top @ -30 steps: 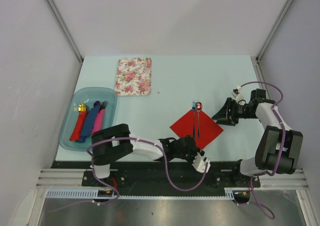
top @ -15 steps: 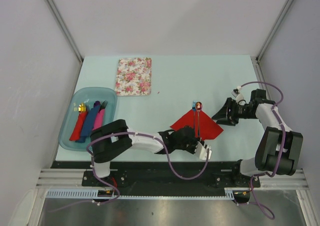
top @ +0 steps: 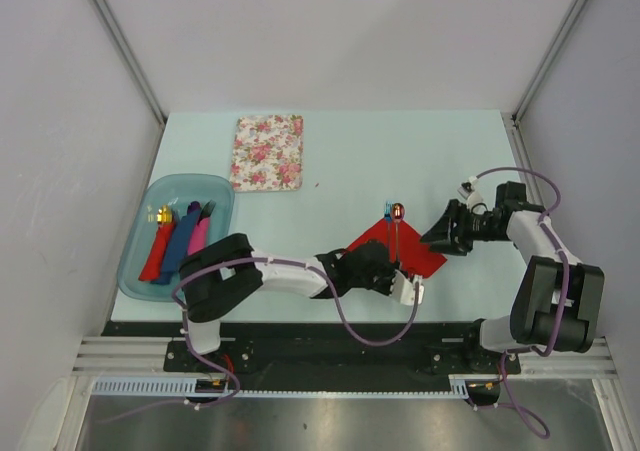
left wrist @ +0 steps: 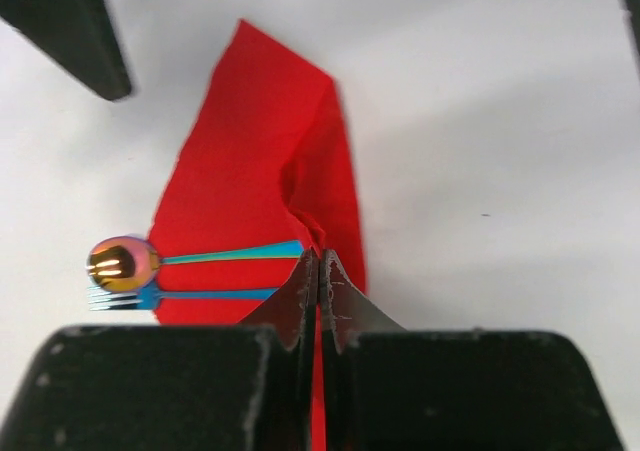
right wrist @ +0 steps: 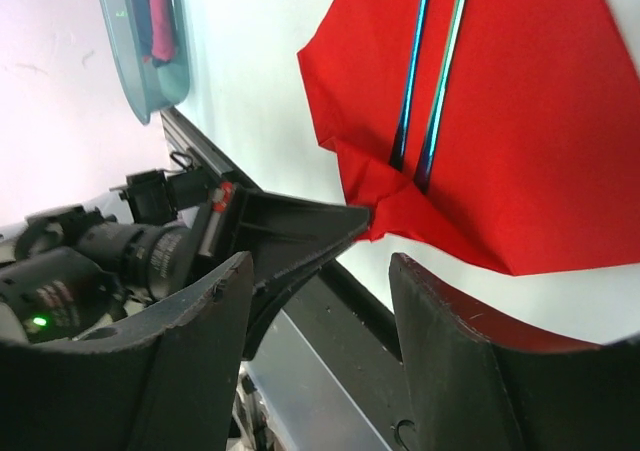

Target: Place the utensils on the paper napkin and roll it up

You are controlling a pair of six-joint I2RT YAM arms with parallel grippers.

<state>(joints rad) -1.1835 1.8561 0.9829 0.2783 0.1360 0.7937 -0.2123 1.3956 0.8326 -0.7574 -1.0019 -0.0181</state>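
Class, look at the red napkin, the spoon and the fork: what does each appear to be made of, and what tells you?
Red napkin: probably paper, matte, holding sharp creases. Spoon: likely metal, mirror-glossy red-gold head with bright highlights. Fork: likely metal too, shiny blue coating.

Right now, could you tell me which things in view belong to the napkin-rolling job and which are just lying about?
Job: red paper napkin; metallic blue fork and thin spoon with red-gold head, both lying on it; left gripper, pinching its corner; right gripper, open beside it.
Lying about: floral patterned mat; translucent teal tray holding red, blue and pink rolls.
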